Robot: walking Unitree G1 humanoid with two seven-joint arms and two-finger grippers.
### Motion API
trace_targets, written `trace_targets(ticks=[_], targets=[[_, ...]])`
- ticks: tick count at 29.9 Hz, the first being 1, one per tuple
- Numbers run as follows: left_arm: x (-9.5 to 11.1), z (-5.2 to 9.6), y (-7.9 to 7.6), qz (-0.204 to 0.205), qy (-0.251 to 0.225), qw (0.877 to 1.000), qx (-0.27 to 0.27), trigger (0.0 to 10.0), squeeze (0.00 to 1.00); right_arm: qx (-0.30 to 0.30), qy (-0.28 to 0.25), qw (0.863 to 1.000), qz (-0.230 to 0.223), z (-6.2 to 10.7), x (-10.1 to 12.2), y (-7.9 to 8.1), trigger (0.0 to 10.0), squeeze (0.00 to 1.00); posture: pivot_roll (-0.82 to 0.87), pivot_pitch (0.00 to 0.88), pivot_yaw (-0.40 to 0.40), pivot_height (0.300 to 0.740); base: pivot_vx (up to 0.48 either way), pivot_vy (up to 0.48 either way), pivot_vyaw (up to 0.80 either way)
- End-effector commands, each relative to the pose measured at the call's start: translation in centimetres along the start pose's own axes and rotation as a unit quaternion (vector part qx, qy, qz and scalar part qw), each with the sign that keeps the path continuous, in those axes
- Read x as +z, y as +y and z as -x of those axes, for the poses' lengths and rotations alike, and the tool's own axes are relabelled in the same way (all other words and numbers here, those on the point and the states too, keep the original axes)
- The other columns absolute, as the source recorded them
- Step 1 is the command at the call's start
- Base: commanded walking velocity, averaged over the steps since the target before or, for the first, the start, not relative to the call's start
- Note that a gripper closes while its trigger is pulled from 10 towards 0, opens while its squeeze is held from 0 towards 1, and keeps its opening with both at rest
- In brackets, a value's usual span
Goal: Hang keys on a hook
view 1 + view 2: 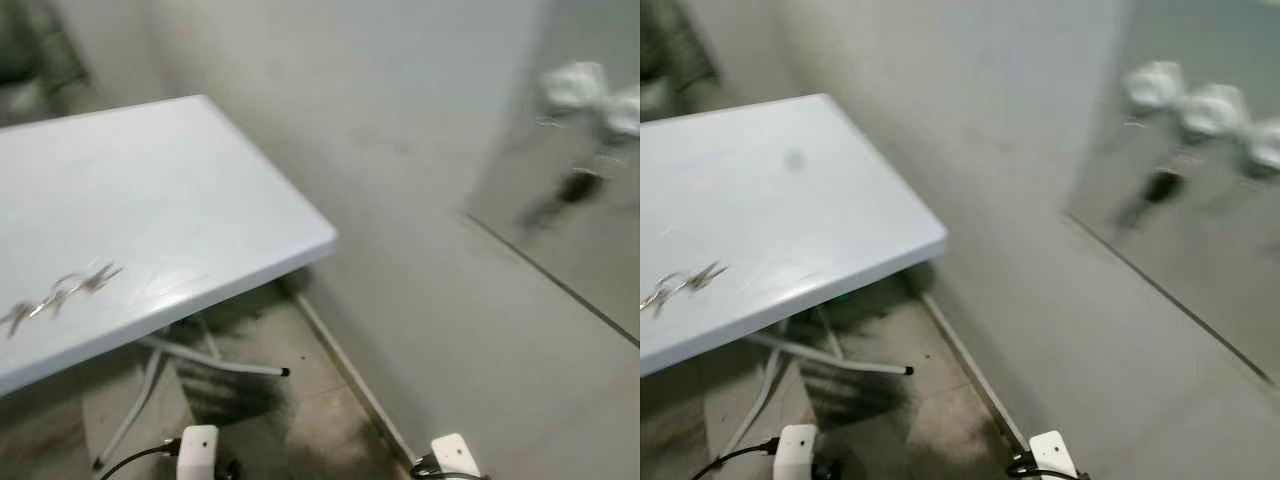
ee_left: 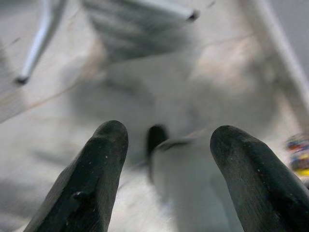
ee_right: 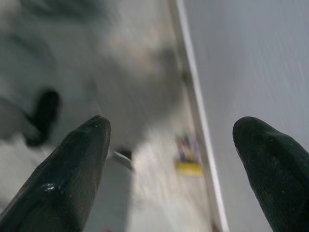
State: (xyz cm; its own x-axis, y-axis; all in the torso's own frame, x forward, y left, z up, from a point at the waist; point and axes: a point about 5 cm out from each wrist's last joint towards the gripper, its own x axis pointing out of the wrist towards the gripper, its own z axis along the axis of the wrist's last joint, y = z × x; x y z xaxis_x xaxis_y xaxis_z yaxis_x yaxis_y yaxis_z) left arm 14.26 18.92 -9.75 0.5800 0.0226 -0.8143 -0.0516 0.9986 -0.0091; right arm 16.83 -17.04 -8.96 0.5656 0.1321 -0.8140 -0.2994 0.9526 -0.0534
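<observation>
On the pale tabletop point(image 1: 180, 190), toward nine o'clock in the head views, the keys point(image 1: 60, 293) lie flat near the front edge, untouched. One bunch already hangs from a hook on the wall; these keys must still be picked up and carried. At about two o'clock, blurred knobs on the wall point(image 1: 1200, 105) are hooks. Both arms hang low over the floor, the left pincer point(image 2: 164, 159) and right pincer point(image 3: 169, 159) each spread and empty.

White wrist blocks point(image 1: 199, 445) with black cables; rounded, scuffed black fingers point(image 2: 91, 179)
</observation>
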Motion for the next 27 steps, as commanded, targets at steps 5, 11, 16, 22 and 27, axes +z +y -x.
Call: trace_targets(ticks=[5,11,16,22,27], targets=[[0.49,-0.22,-1.09,-0.004,-0.008,1.0,-0.013,10.0,0.0,-0.004,0.023,1.0,0.002,0.47,-1.43,-0.69,10.0,0.0,-0.08,0.0,-0.045,0.74,0.0,0.0,0.8],[0.48,-0.22,-1.09,-0.004,-0.007,1.0,-0.014,10.0,0.0,-0.003,0.024,1.0,0.003,0.47,-1.4,-0.75,10.0,0.0,-0.08,0.0,-0.049,0.74,0.0,0.0,0.8],[0.51,-0.23,-1.09,-0.004,-0.008,1.0,-0.013,10.0,0.0,-0.003,0.024,1.0,0.005,0.5,-1.43,-0.83,10.0,0.0,-0.08,0.0,-0.05,0.74,0.0,0.0,0.8],[0.61,-0.26,-1.08,-0.003,-0.008,1.0,-0.013,10.0,0.0,-0.003,0.025,1.0,0.004,0.5,-1.42,-0.89,10.0,0.0,-0.08,0.0,-0.05,0.74,0.0,0.0,0.8],[0.71,-0.29,-1.03,0.001,-0.009,1.0,-0.012,10.0,0.0,-0.002,0.022,1.0,-0.013,0.51,-1.45,-0.84,10.0,0.0,-0.08,0.0,-0.05,0.74,0.0,0.0,0.64]])
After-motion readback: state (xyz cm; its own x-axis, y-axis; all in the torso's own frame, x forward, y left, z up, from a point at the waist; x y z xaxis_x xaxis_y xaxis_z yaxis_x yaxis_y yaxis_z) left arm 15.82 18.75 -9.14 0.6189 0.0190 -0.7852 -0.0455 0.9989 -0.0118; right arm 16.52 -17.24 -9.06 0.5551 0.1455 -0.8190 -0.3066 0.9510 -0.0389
